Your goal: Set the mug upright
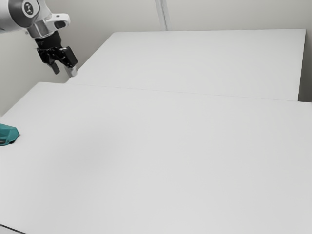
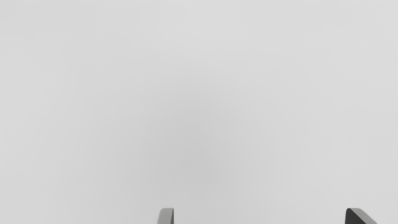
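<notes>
The gripper [image 1: 64,71] hangs over the table [image 1: 170,156], its fingers wide apart and holding nothing, which would suit a grasp to come or a release already made; where the mug is, I cannot tell.

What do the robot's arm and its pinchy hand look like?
The arm is rounded, white and light grey, with a dark grey section and a round dark badge bearing a pale squiggle. The gripper is black and chunky, with two fingers. Their tips are grey with darker inner sides.
</notes>
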`<act>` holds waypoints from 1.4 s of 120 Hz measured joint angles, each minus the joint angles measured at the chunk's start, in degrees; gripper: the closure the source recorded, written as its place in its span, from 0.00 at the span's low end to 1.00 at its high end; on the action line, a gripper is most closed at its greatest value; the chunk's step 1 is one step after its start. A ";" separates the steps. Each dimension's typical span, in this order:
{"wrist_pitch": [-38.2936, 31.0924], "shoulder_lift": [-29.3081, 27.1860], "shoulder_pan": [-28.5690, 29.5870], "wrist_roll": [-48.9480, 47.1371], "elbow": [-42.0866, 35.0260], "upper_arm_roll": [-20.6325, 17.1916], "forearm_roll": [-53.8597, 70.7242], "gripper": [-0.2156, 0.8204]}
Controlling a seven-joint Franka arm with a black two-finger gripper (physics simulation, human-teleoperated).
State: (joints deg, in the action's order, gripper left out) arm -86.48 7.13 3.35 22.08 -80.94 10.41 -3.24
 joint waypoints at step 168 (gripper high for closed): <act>-27.09 28.05 78.30 48.35 -1.75 -23.89 -34.03 0.21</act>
State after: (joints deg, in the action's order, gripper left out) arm -113.57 35.18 81.66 70.43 -82.68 -13.48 -37.27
